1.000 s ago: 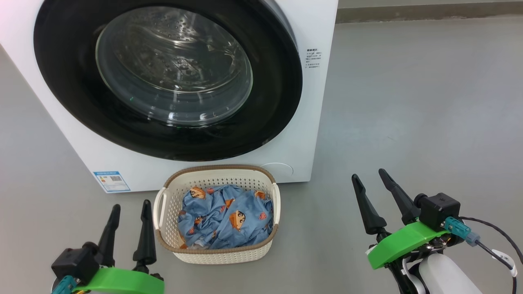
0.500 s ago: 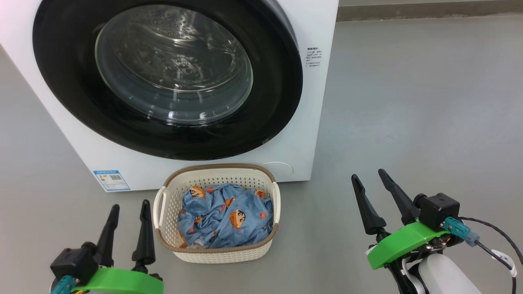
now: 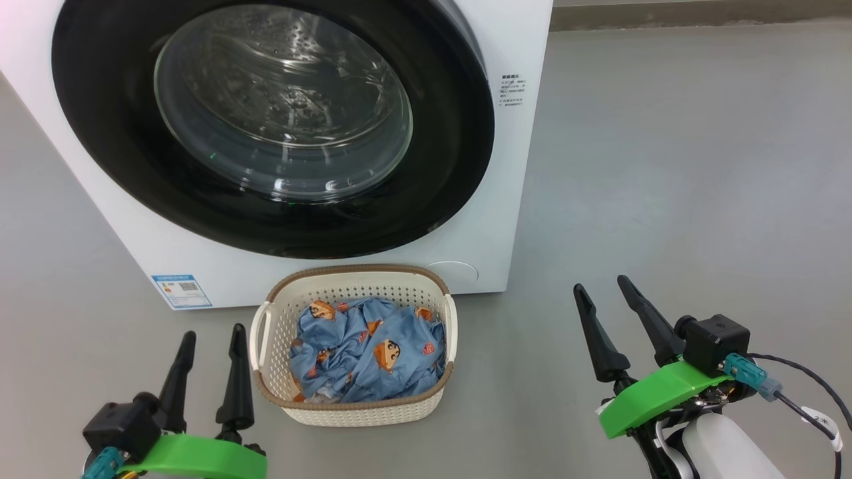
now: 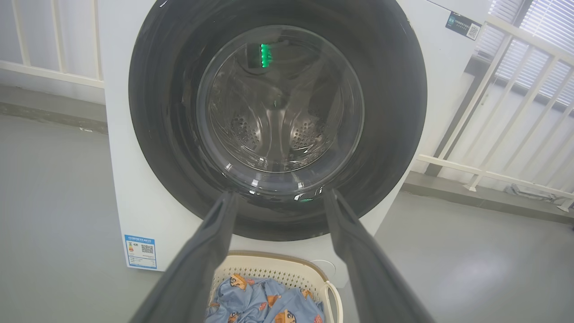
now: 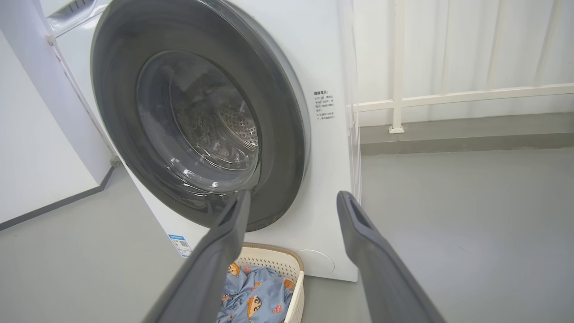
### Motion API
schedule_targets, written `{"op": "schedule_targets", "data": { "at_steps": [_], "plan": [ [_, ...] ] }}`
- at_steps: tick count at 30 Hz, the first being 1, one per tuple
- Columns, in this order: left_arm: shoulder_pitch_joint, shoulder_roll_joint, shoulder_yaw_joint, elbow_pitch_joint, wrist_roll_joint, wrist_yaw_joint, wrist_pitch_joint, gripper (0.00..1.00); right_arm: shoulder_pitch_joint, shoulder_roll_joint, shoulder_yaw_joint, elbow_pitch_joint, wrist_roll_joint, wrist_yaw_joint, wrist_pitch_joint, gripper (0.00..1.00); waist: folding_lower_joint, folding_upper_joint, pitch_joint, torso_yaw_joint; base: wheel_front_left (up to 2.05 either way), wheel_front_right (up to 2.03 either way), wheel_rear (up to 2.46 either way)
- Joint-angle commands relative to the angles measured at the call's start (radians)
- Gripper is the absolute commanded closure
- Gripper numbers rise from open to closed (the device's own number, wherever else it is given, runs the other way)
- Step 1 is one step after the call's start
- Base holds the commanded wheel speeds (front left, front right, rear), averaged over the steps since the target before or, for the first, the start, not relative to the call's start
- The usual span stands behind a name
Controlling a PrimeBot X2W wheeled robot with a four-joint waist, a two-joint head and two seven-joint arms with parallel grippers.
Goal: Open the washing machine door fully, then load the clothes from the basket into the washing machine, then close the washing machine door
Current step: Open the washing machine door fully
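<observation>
The washing machine (image 3: 512,219) is a white box standing on the grey floor. Its round glossy black washing machine door (image 3: 439,166) with a clear glass bowl lies over the opening, and the steel drum shows through the glass. Right in front stands the cream basket (image 3: 353,271), holding the light blue clothes (image 3: 373,352) printed with cartoon faces. My left gripper (image 3: 213,332) hangs open just left of the basket. My right gripper (image 3: 600,283) hangs open well to the basket's right. In the wrist views the left gripper (image 4: 280,194) and the right gripper (image 5: 293,193) both point at the door (image 4: 170,134) with nothing between their fingers.
A blue label (image 3: 181,291) sits low on the machine's front. Open grey floor (image 3: 665,166) stretches to the right of the machine. A white railing (image 5: 397,67) runs behind it, and a white wall (image 5: 27,134) stands on its other side.
The head view has shifted slightly, so the machine and basket sit a touch higher in the picture. Both grippers stay where they were, open.
</observation>
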Motion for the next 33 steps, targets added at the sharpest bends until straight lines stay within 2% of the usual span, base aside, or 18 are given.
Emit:
{"op": "schedule_targets", "data": {
  "at_steps": [1,16,31,33],
  "plan": [
    [-0.048,0.021,0.025,-0.016,-0.007,-0.004,-0.011,0.0,-0.044,0.001,0.012,-0.019,-0.005,0.006,-0.012,0.0,0.0,0.0,0.0,0.001,0.0,0.0,0.0],
    [-0.046,0.026,0.003,-0.018,-0.006,-0.004,-0.011,0.0,-0.054,-0.007,0.0,-0.011,0.001,0.006,-0.012,0.0,0.0,0.0,0.013,0.002,0.0,0.0,0.0],
    [-0.072,0.049,-0.041,-0.027,-0.031,-0.004,-0.011,0.0,-0.134,-0.028,-0.054,0.009,0.0,0.006,-0.012,0.0,0.0,0.0,0.09,0.031,0.0,0.0,0.0],
    [-0.077,0.053,-0.048,-0.03,-0.038,-0.004,-0.011,0.0,-0.154,-0.029,-0.065,0.007,0.005,0.006,-0.012,0.23,0.0,0.0,0.105,0.034,0.0,0.0,0.0]
  ]
}}
